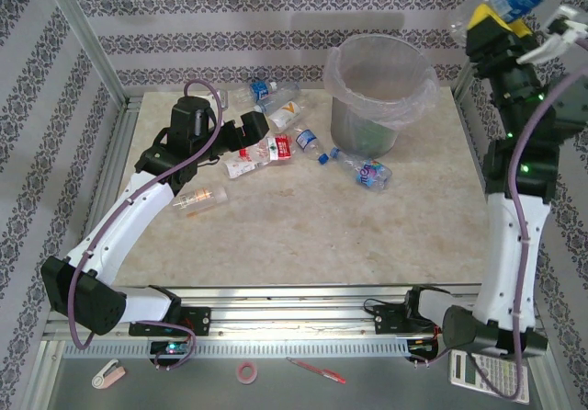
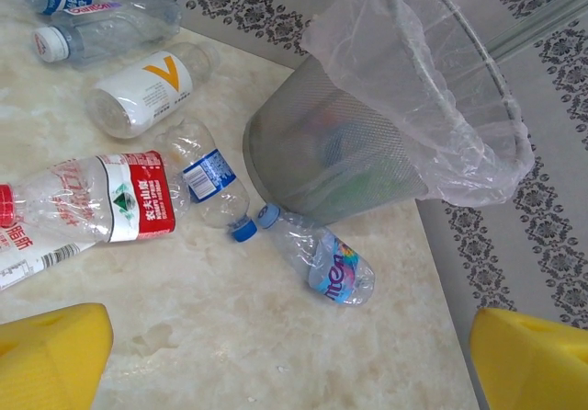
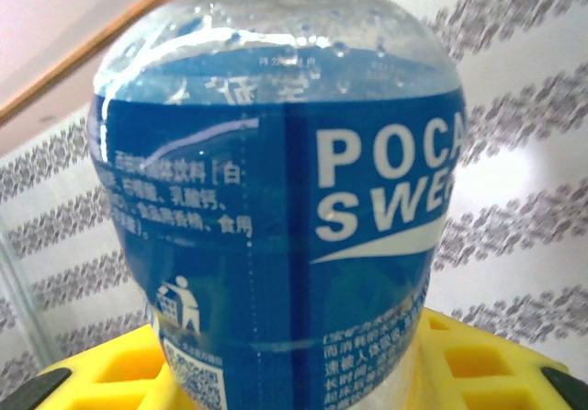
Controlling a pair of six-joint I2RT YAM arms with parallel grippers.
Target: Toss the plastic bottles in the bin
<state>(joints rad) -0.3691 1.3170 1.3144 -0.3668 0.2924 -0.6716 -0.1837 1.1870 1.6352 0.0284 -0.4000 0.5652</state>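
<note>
High at right, right jaws clamped on blue "POCA SWE" bottle [image 3: 276, 199], left jaws wide apart

The white-and-black left arm [image 1: 129, 217] reaches forward well above the pale marbled worktop [image 1: 303, 235]; the left pincer [image 1: 250, 132] gapes wide, its yellow pads [image 2: 46, 359] far apart. The right arm [image 1: 510, 235] stands raised high at the far right, the right pincer [image 1: 503, 17] clamped on a clear blue-labelled plastic bottle [image 3: 276, 199].

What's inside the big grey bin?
A clear plastic bag lines the bin and folds over its rim. Through the cloudy wall a green shape shows near the bottom, but it is too blurred to name.
</note>
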